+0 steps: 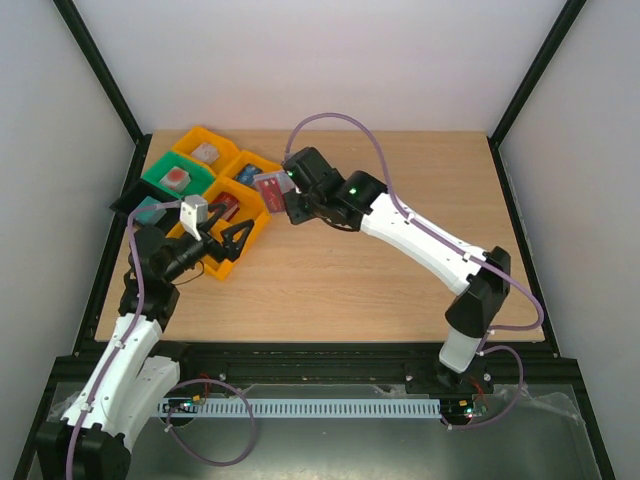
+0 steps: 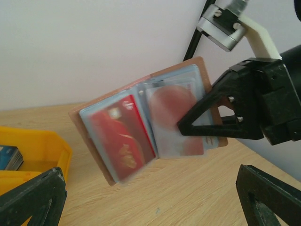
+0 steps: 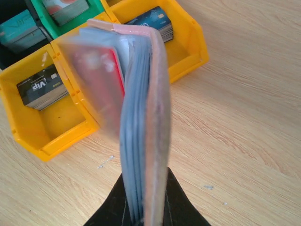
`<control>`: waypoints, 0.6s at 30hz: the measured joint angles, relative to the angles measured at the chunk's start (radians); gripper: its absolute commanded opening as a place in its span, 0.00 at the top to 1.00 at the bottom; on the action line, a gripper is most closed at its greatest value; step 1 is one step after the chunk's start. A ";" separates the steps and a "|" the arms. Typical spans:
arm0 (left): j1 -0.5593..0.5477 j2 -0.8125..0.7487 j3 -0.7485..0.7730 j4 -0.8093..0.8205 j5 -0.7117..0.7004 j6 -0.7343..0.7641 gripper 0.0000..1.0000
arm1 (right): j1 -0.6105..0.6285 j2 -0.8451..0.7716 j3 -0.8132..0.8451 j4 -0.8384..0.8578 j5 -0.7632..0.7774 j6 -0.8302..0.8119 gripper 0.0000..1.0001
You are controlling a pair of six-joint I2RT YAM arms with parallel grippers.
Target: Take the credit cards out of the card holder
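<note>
1. At the left, the left claw (image 1: 225,243) stands as wide open as it goes, with nothing in it. It hangs over the near yellow tray (image 2: 47,150) at the left side of the table (image 1: 400,290).
2. Just beyond it sit more trays, the green tray (image 1: 157,170) among them. They hold stacks of loose cards and are not what the job is about.
3. To the right of these, the card holder (image 2: 149,123) is held up in the air, clear of the table. It is folded open like a book, and its clear sleeves face the left claw's camera.
4. A red card (image 2: 123,141) sits in the left-hand sleeve, standing on end with its long edge running up and down and leaning a little. A second card (image 2: 175,110) in the next leaf is too blurred to read. I cannot tell which end of the sleeves is open.
5. The relation that matters is that the holder lies straight ahead of the left claw and a little above it, near but apart. As I judge it, the left arm is the free one and is well placed for the pull. It would need to line its fingers across the red card's short edge.
6. At the right, the right claw (image 3: 144,211) is clamped shut on the holder's edge, pinching the tan cover and the sleeves together. In its own camera the holder rises edge-on out of the fingers.
</note>
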 measured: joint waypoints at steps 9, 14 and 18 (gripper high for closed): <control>0.023 0.000 -0.008 0.009 0.003 -0.044 0.00 | 0.018 0.008 0.054 -0.040 -0.157 -0.105 0.98; 0.044 -0.002 -0.022 0.029 0.052 -0.065 0.00 | 0.012 -0.117 -0.035 0.014 -0.381 -0.211 0.98; 0.047 -0.019 -0.022 0.051 0.122 -0.067 0.00 | 0.001 -0.224 -0.094 0.055 -0.536 -0.281 0.98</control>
